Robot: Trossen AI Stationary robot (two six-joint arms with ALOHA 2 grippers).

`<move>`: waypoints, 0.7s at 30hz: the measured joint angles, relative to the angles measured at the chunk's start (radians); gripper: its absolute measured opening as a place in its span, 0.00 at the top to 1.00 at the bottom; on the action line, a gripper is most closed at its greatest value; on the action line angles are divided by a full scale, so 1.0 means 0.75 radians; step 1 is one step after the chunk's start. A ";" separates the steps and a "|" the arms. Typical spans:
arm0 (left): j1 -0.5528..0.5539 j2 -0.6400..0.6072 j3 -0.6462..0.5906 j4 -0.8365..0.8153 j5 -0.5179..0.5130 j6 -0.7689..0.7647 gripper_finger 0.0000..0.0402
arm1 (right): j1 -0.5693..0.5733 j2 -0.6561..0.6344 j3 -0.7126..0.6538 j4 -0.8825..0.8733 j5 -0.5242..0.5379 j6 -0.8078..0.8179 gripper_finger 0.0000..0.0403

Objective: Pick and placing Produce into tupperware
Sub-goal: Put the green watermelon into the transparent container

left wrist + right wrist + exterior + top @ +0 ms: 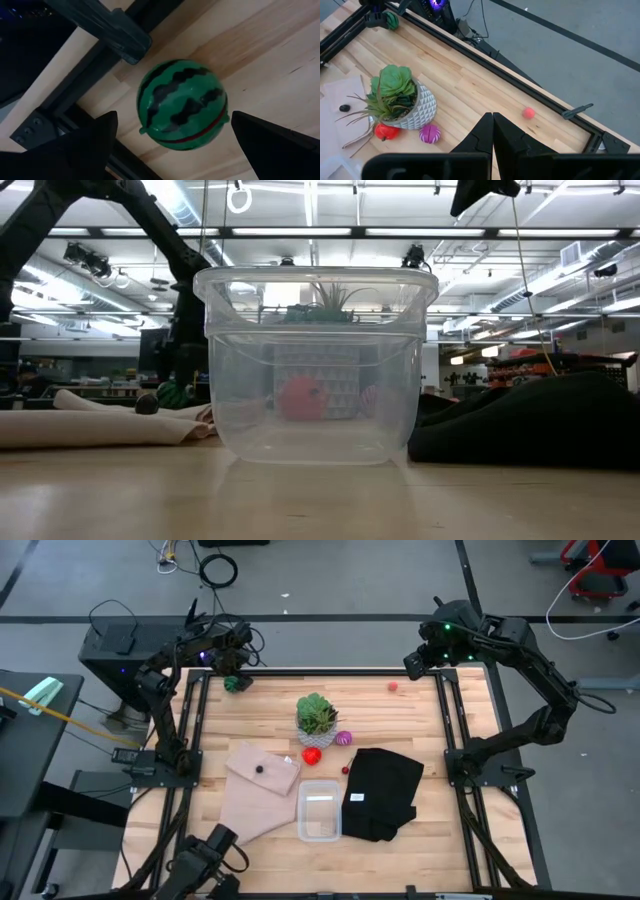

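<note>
Tool on the left [170, 132] spread wide over the watermelon ball [182, 104] at the table's far left corner, not touching yet. Needs lowering until both fingers [85, 145] straddle its middle, then closing gently. Right tool [492, 131] pressed shut, waiting above the far right corner. Container [319, 810] open near the front edge.

In the low view the tupperware [315, 365] stands in front of the plant [330, 298] and the red piece [300, 398], which show only dimly through its clear walls. The small dark piece [260, 767] on the tan cloth [262, 790] is too small to identify. In the left wrist view the 2 fingers [75, 150] run off the picture's edge.
</note>
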 joint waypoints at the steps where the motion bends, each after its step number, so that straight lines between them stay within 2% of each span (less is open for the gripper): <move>1: 0.000 0.000 0.000 0.000 0.005 0.000 0.01 | 0.000 0.000 0.000 0.000 0.000 0.000 0.97; 5: 0.000 0.000 0.000 0.015 0.067 -0.001 0.01 | 0.000 0.000 0.000 0.000 0.000 -0.001 0.97; 21: -0.001 0.000 0.000 0.035 0.148 -0.068 0.01 | 0.000 -0.001 0.000 0.000 0.000 0.022 0.97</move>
